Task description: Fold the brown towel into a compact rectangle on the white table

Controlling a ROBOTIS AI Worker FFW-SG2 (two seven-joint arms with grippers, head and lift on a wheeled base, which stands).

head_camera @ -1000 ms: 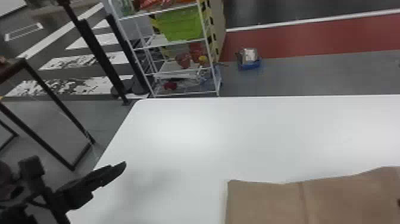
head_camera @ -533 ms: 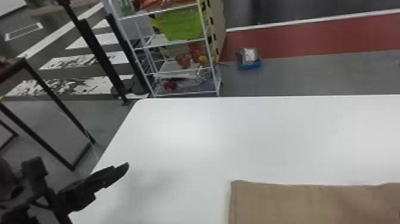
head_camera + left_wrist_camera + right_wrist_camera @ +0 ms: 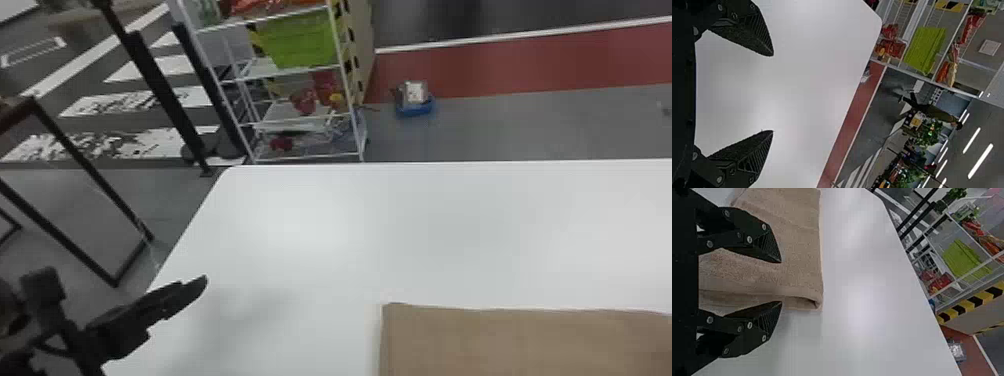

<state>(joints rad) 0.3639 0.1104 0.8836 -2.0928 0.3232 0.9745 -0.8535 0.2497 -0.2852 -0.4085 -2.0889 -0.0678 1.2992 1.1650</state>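
Observation:
In the head view my left gripper (image 3: 202,282) is over the left side of the white table (image 3: 310,240), well away from the brown towel (image 3: 500,345) at the bottom right. The left wrist view has this left gripper (image 3: 773,93) open with bare table beyond its fingers. The towel (image 3: 799,254) lies flat, with a folded, layered edge that curls slightly at one corner. My right gripper (image 3: 781,282) stands open in the right wrist view, its two fingers apart above that folded edge and holding nothing.
A white wire shelf (image 3: 295,115) with a green bin (image 3: 300,42) stands beyond the table's far left corner. A blue tray (image 3: 415,105) sits on the floor behind the table. At the far left is a dark metal frame (image 3: 90,165).
The towel's far edge, raised and slanting up to the right a second ago, has come down and lies nearly straight. My left gripper has barely shifted.

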